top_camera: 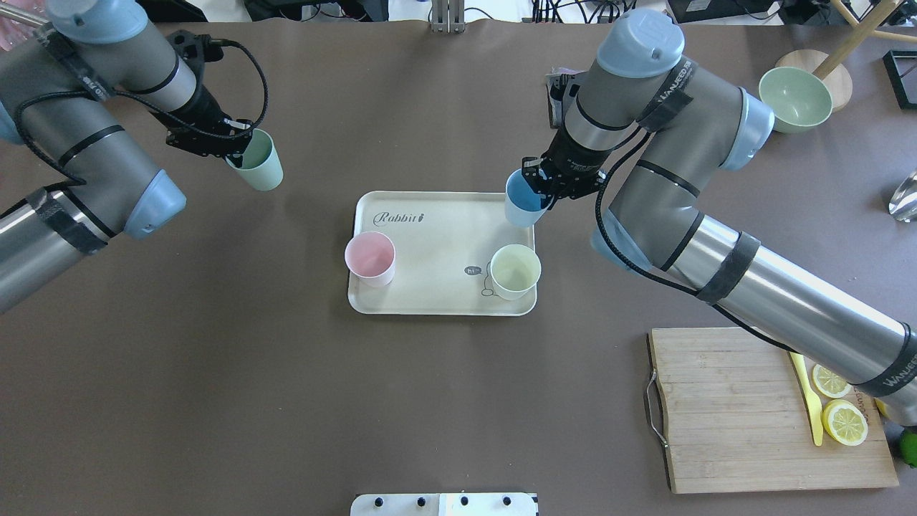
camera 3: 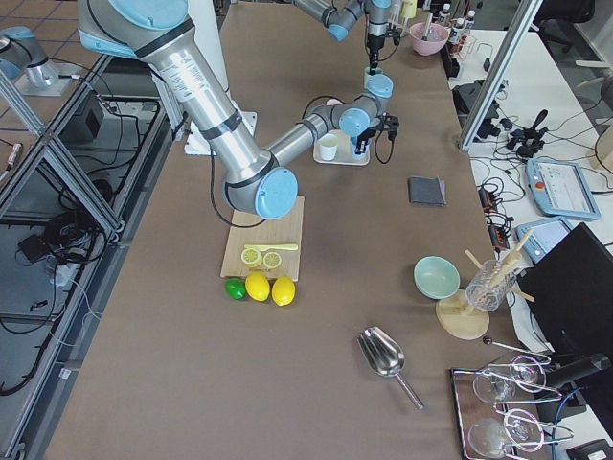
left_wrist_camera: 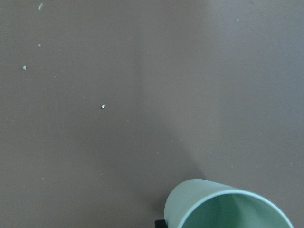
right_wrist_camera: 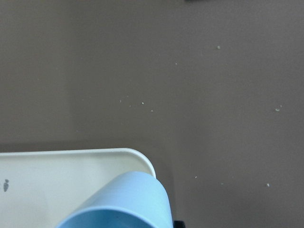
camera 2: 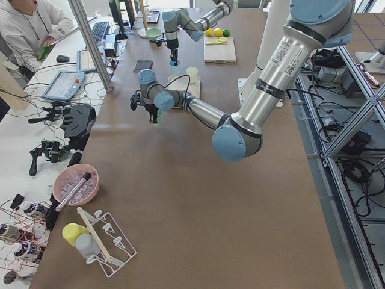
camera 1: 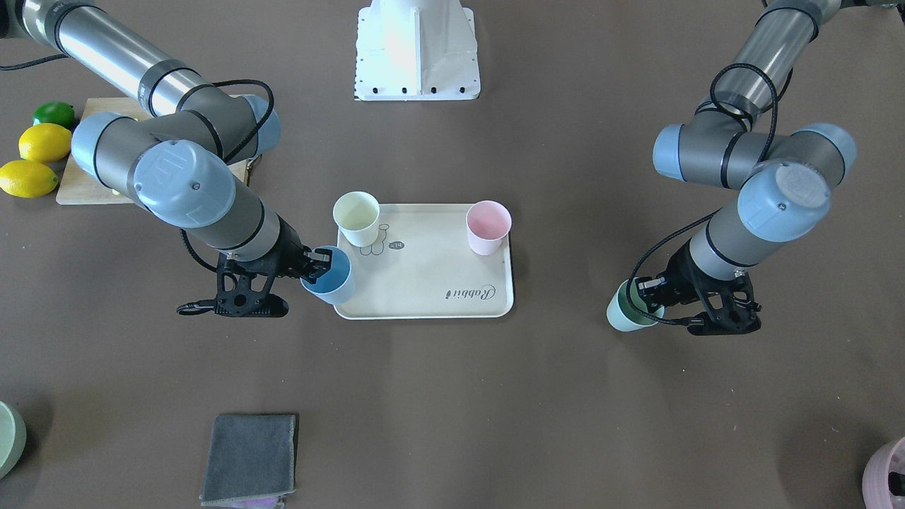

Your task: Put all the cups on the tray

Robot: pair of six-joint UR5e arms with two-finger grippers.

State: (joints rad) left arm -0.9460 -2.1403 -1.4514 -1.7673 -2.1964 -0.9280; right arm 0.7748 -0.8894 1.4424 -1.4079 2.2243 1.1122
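Right claw [top_camera: 550, 183] clamped on the rim of the light blue cup [top_camera: 523, 204], at a corner of the tray [top_camera: 430, 236]; cannot tell if cup touches tray. Left claw [top_camera: 233, 142] grips the mint green cup [top_camera: 261, 168] over the bench [top_camera: 286, 401], well apart from tray. Pale yellow cup [top_camera: 514, 271] and pink cup [top_camera: 370, 258] stand upright on tray.

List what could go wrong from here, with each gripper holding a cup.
1. The right gripper holds the blue cup at the tray's corner; released there, it may catch the rim and tip.
2. The yellow cup stands close by and might get knocked.
3. The left gripper pinches the mint green cup by its rim, away from the tray; it could slip.
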